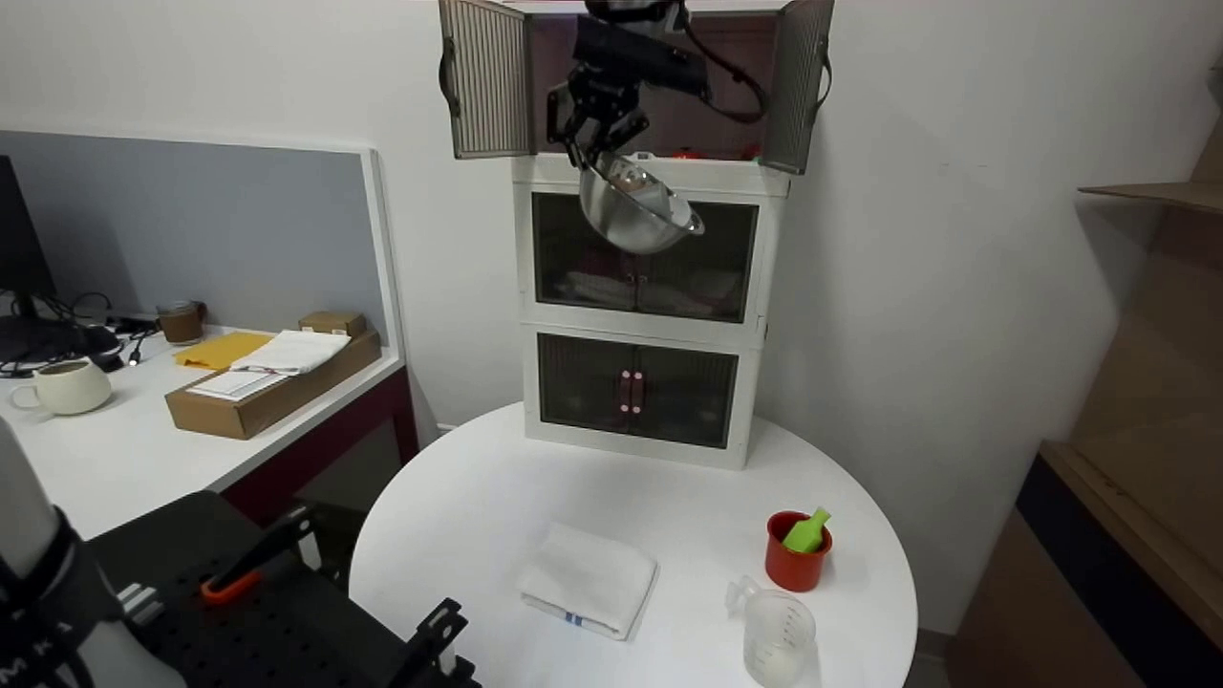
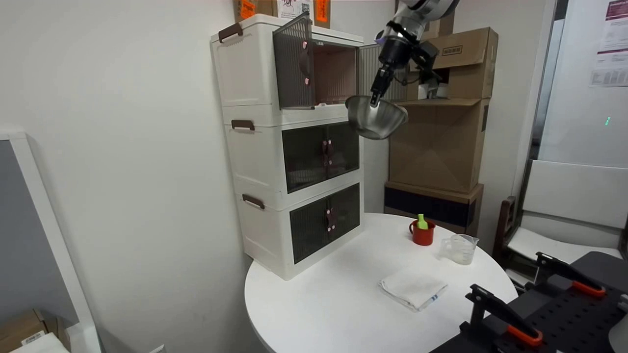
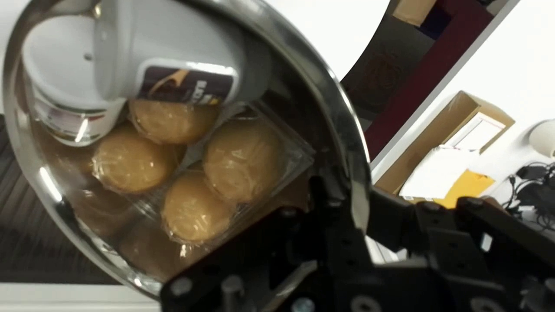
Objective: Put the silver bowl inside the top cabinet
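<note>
The silver bowl (image 1: 626, 220) hangs tilted in the air in front of the cabinet stack. It also shows in an exterior view (image 2: 375, 122). My gripper (image 1: 588, 158) is shut on its rim, one finger inside and one outside, as the wrist view (image 3: 360, 203) shows. The bowl (image 3: 47, 186) holds several wrapped orange-brown round items (image 3: 243, 160), a grey container (image 3: 186, 43) and a white jar (image 3: 65, 65). The top cabinet (image 2: 245, 68) stands with both doors open and a brownish interior. In an exterior view (image 1: 717, 172), the arm hides part of its opening and the bowl appears below its floor edge.
The open doors (image 1: 487, 86) (image 1: 801, 86) stick out on both sides of the opening. Small red things (image 1: 750, 153) show on the cabinet floor. Two closed units (image 1: 645, 397) stand beneath. The table holds a cloth (image 1: 592, 578), red cup (image 1: 793, 559) and clear measuring cup (image 1: 779, 635).
</note>
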Robot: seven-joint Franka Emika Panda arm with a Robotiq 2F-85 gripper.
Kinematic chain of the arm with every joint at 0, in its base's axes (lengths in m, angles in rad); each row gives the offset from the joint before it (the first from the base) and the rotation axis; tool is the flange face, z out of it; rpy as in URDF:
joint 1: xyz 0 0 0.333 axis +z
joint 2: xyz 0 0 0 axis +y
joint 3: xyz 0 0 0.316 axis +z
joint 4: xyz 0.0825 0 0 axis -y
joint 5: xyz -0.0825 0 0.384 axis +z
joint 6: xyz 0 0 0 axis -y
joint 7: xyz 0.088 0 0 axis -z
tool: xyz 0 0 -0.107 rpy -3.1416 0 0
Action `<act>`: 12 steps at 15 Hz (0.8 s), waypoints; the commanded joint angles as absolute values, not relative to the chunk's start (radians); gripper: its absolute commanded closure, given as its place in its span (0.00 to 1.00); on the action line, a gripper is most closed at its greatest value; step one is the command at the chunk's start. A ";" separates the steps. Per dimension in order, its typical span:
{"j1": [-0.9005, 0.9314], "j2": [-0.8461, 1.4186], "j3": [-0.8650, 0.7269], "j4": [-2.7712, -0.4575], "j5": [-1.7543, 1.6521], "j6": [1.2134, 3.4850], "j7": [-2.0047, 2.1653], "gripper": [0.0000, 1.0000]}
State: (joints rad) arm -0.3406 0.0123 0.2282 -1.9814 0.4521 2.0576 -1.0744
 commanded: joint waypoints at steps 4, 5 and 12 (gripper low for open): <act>-0.142 0.036 0.058 -1.773 0.269 1.968 -1.233 0.99; -0.129 0.050 0.049 -1.742 0.255 1.975 -1.268 0.99; -0.091 0.177 0.040 -1.524 0.226 1.988 -1.551 0.99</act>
State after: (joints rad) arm -0.1141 0.1013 0.0525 -1.6565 0.2472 2.0129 -1.4470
